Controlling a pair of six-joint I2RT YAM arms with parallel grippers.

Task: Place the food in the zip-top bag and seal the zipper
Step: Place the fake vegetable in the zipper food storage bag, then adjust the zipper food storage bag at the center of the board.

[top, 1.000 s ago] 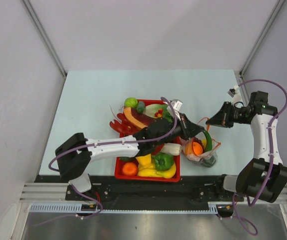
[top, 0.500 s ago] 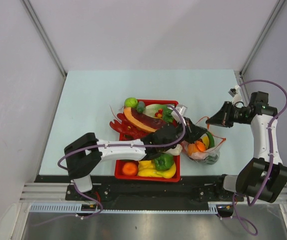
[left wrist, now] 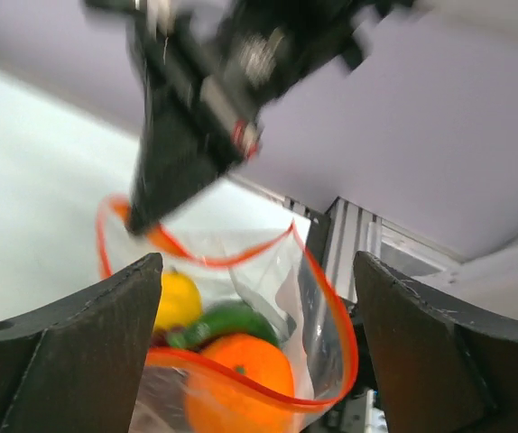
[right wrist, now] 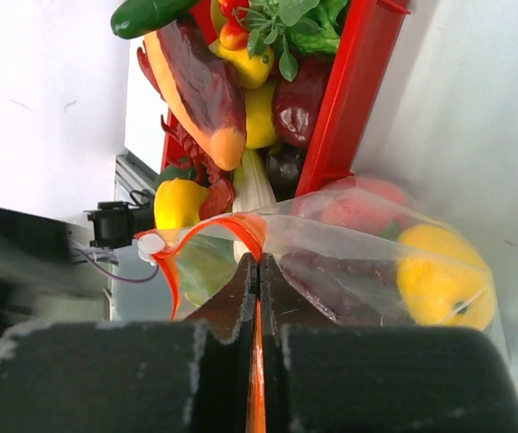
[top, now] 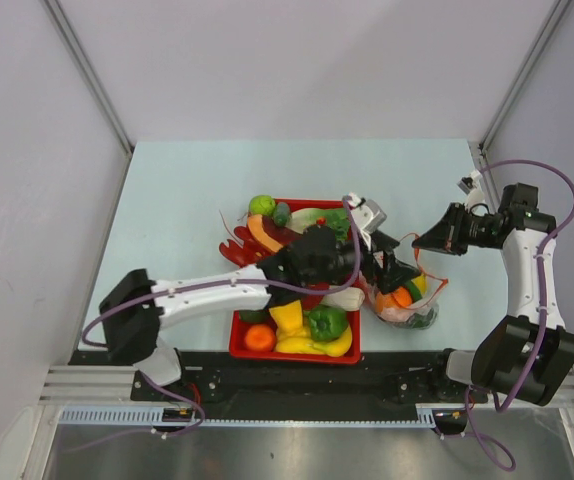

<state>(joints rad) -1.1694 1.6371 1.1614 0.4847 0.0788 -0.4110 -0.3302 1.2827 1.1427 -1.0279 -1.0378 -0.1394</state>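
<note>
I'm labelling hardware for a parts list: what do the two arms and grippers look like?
The left arm and right arm have white links joined by black housings; a purple cable loops along each. The left gripper and right gripper are black, with broad dark fingers. No markings are legible.

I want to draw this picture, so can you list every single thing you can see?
zip-top bag: one, clear, on the table right of the tray, mouth open
zipper: one, orange-red, along the bag's mouth
orange: one, orange, inside the bag
lemon: one, yellow, inside the bag
green piece: one, dark green, inside the bag
tray: one, red, middle of the table
other toy foods: too piled to count, mixed colours, in the tray
lobster: one, red, at the tray's left edge
table: one, pale blue, under everything
left gripper: one, black, open above the bag
right gripper: one, black, shut on the zipper
</note>
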